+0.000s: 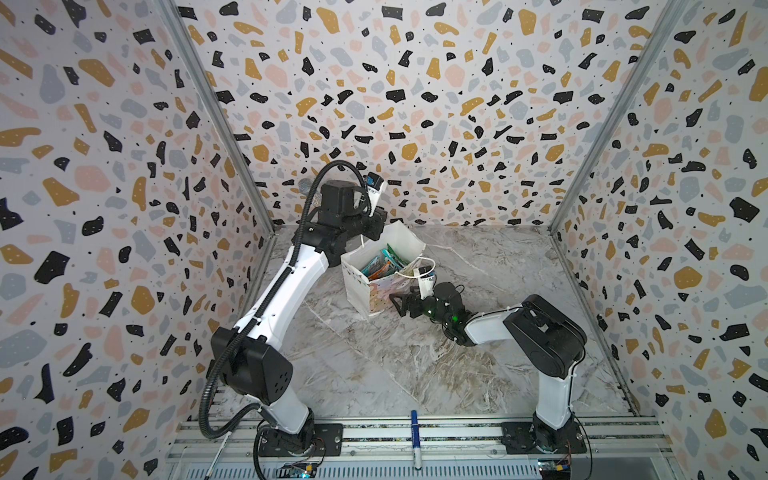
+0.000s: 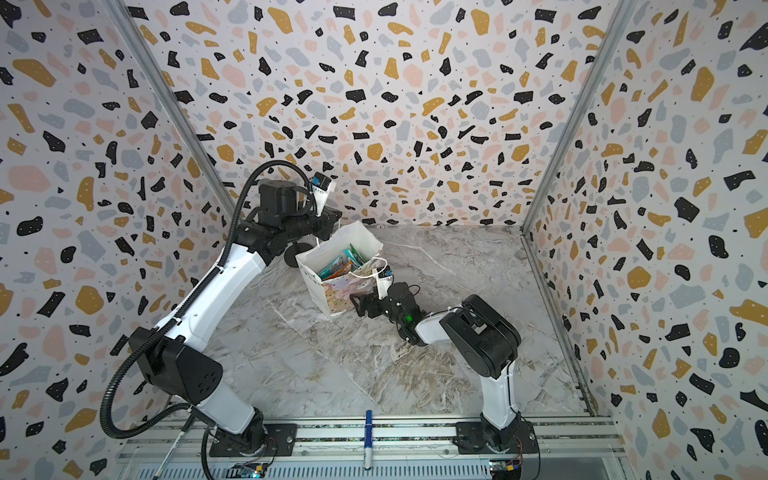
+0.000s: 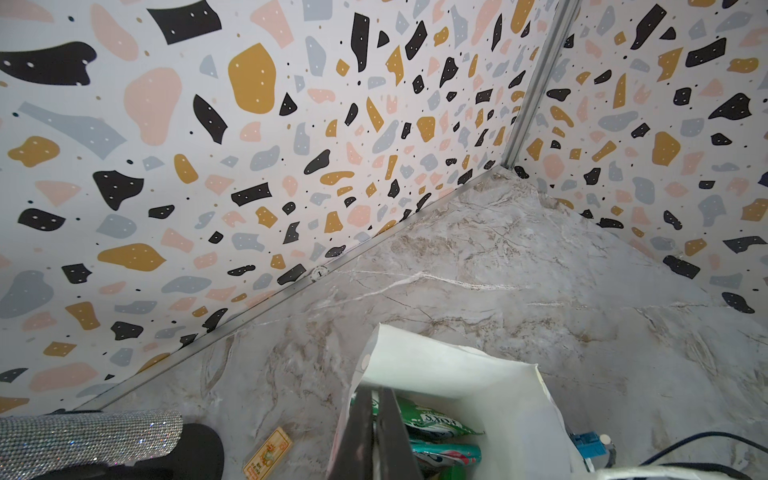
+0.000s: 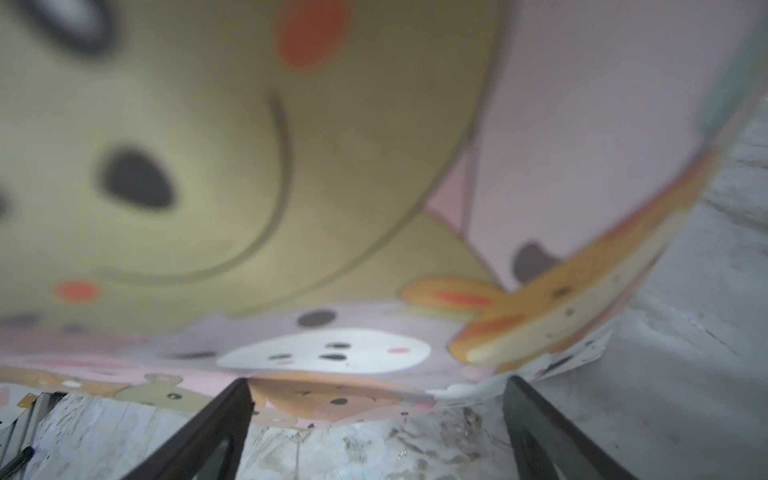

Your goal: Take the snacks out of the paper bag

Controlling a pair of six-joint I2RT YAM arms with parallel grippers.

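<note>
The white paper bag [image 1: 365, 286] [image 2: 318, 282] stands open at the back middle of the marble table. Several glossy snacks [image 1: 380, 262] [image 2: 340, 264] lie inside it, teal, green and orange. In the left wrist view a green packet [image 3: 432, 419] and a teal one [image 3: 449, 453] show against the bag's inner wall [image 3: 457, 370]. My left gripper [image 1: 368, 239] [image 3: 376, 390] is shut above the bag's back-left rim. My right gripper [image 1: 401, 301] [image 2: 359, 305] [image 4: 378, 386] stands open low at the bag's cartoon-printed front face [image 4: 291, 166], holding nothing.
A blue marker [image 1: 415, 436] lies across the front rail. A small yellow card [image 3: 268, 455] lies on the table left of the bag, beside a glittery silver cylinder [image 3: 83, 432]. Patterned walls close in the left, back and right sides.
</note>
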